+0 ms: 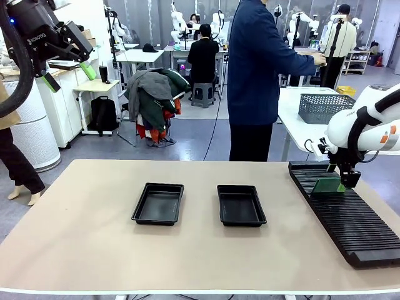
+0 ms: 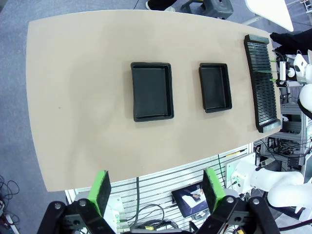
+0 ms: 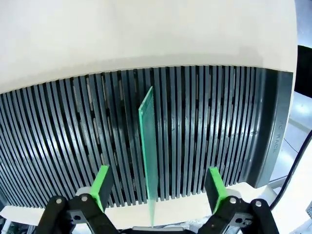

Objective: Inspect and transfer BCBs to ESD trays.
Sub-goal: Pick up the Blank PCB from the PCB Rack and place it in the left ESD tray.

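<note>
Where the long black ribbed rack [image 3: 204,126] lies along the matte tan table's [image 1: 75,237] right side, a thin pale-green board [image 3: 147,136] stands on edge in one slot (the right wrist sees it edge-on). Mid-table sit the left tray [image 1: 159,203] and the right tray [image 1: 240,205], both smooth, shallow, black, slope-rimmed. The right gripper [image 3: 158,178] straddles the board, fingers spread wide, pads clear of it. The left gripper [image 2: 156,185] hangs high, equally wide, holding nothing. Two trays, one board, one rack.
</note>
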{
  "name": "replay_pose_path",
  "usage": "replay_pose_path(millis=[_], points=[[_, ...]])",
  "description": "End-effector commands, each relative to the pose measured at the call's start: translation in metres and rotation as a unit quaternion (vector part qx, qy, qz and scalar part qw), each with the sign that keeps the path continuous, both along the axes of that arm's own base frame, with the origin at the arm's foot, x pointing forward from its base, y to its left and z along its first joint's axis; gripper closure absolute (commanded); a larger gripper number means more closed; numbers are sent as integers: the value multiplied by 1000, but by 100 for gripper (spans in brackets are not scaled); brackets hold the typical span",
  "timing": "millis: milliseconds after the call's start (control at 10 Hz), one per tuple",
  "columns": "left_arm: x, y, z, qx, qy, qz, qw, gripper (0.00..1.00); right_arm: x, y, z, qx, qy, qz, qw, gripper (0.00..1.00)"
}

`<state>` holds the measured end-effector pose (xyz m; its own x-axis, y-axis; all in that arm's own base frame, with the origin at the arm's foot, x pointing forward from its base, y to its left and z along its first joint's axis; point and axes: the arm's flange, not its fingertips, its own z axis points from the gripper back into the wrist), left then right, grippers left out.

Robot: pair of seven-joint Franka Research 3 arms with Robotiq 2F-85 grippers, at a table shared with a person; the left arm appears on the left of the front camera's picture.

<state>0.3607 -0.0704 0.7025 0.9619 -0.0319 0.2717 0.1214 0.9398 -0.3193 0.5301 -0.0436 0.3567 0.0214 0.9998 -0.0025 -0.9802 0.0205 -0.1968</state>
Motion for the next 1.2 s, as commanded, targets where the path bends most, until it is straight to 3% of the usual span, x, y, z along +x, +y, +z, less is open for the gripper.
replay_pose_path(millis=[0,300,800,1100], points=[[0,0,-1,-3,1,0,1000,0,-1,-1,0,-4,1,1,1000,0],[0,0,-1,-3,1,0,1000,0,0,-2,0,4,-2,9,1000,0],[0,0,-1,-3,1,0,1000,0,0,-9,-1,39,-2,51,998,13],[0,0,-1,-3,1,0,1000,0,4,-13,-2,47,2,38,998,22]])
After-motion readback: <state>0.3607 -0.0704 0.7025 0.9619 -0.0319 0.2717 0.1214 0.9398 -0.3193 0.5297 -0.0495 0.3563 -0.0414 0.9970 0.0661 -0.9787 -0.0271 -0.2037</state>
